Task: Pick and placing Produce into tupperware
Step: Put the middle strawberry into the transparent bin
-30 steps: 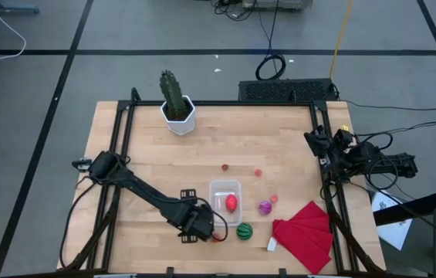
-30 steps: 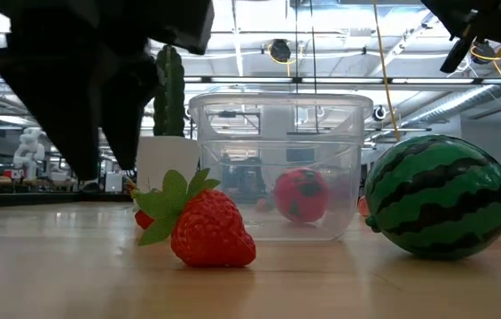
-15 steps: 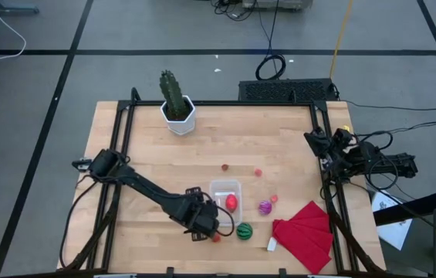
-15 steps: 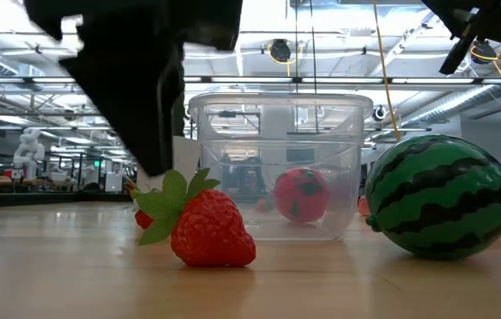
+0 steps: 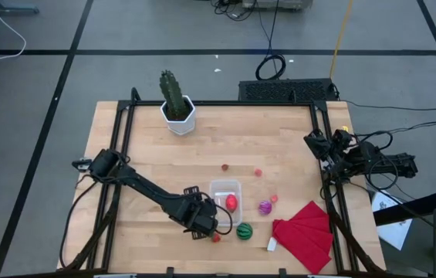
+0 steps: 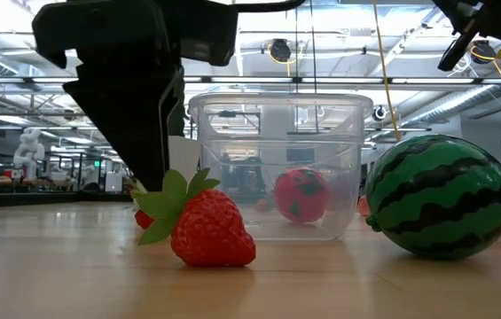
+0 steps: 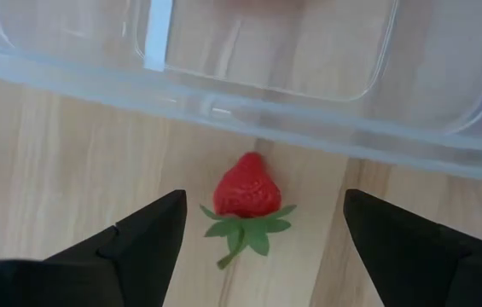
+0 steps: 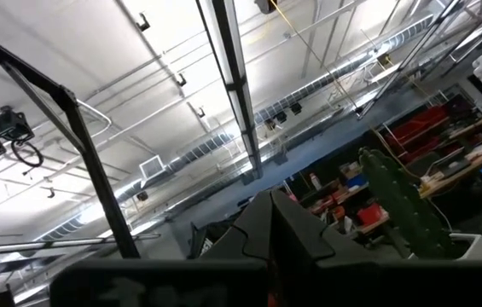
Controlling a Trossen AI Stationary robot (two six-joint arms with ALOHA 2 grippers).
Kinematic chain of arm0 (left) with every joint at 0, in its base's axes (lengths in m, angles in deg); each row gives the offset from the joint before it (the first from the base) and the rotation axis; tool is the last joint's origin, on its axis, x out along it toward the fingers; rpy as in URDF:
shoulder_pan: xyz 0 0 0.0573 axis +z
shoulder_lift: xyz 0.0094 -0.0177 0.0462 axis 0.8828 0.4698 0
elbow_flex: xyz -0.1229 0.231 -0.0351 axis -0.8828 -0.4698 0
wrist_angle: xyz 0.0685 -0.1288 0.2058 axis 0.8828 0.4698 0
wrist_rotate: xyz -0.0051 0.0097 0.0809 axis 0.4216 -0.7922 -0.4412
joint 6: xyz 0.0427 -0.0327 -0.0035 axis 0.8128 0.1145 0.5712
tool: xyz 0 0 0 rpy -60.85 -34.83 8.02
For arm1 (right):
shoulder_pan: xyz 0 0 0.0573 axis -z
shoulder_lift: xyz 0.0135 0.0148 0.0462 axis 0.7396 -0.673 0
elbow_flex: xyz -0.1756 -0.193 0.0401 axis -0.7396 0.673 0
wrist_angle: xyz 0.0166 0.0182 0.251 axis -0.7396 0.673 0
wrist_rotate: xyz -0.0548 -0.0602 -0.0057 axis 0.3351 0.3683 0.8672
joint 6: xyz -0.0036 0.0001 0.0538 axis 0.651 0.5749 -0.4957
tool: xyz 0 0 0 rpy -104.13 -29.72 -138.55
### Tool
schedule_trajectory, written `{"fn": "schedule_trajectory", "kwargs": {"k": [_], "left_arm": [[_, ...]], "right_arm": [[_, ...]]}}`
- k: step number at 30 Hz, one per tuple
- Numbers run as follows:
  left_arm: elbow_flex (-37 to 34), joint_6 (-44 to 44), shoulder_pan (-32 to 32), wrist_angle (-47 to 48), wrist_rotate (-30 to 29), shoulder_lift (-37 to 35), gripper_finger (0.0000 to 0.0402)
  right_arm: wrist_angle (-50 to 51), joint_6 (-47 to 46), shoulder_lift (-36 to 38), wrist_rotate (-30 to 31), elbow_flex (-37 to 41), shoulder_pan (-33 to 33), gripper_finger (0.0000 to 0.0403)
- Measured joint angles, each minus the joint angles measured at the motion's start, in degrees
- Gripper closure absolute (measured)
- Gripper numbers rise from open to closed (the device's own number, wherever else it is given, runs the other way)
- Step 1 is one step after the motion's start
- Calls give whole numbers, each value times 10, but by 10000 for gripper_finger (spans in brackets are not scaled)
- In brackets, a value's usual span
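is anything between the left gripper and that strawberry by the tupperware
Nothing visible does. The left gripper is open with the strawberry lying on bare wood between its fingers, just outside the tupperware wall.

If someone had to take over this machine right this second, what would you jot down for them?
Left gripper: open, over the strawberry lying on the table just outside the tupperware; not gripped yet.
Right gripper: parked at the table's right edge, shut, fingers together in its wrist view.
Done: one red piece is inside the tupperware.
Left: the strawberry, the watermelon ball beside it, the purple piece, and small red bits farther out on the table.
The cactus and the red cloth are not part of the job.
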Motion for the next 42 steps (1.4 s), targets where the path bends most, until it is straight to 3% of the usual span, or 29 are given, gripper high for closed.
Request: {"fn": "schedule_trajectory", "kwargs": {"k": [10,14,27,42], "left_arm": [[-16,6,1,-40,-9,3,81],[-40,-1,5,-85,25,3,81],[-47,-26,11,-88,29,3,77],[-47,-36,11,-87,81,3,78]], "right_arm": [[0,0,0,0,0,0,403],[0,0,0,0,0,0,403],[0,0,0,0,0,0,403],[0,0,0,0,0,0,403]]}}
